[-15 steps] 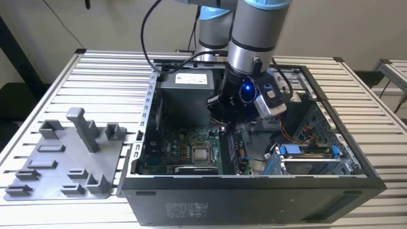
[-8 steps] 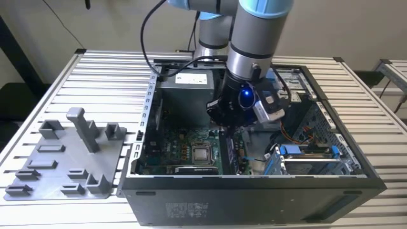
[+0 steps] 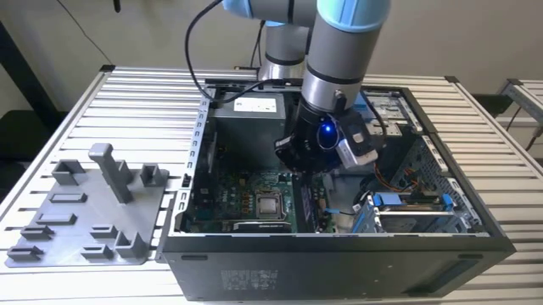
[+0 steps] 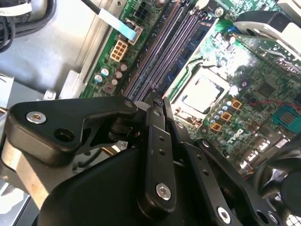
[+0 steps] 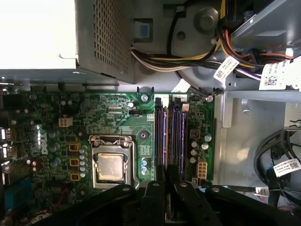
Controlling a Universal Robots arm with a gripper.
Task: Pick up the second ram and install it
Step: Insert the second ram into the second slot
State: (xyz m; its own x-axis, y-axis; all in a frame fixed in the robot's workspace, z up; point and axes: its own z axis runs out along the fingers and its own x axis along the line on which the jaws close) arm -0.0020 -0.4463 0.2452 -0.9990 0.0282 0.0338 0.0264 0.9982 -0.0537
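Note:
My gripper [image 3: 316, 166] hangs inside the open computer case [image 3: 339, 254], above the motherboard [image 5: 117, 117]. Its black fingers [image 4: 157, 141] are drawn together over the near end of the long memory slots [image 5: 169, 141], beside the processor socket [image 5: 110, 165]. They pinch the second ram [image 5: 167, 181], a thin dark stick seen edge-on, in line with the slots. The finger linkage hides most of the stick. In the second wrist view the fingertips [image 4: 156, 100] are closed on the stick at the slots [image 4: 164, 52].
The grey fixture tray [image 3: 85, 216] with upright posts lies at the exterior view's left of the case. The power supply [image 5: 101, 37] and its cable bundle [image 5: 188, 61] crowd one end of the slots. A drive cage [image 3: 416, 213] stands at the exterior view's right.

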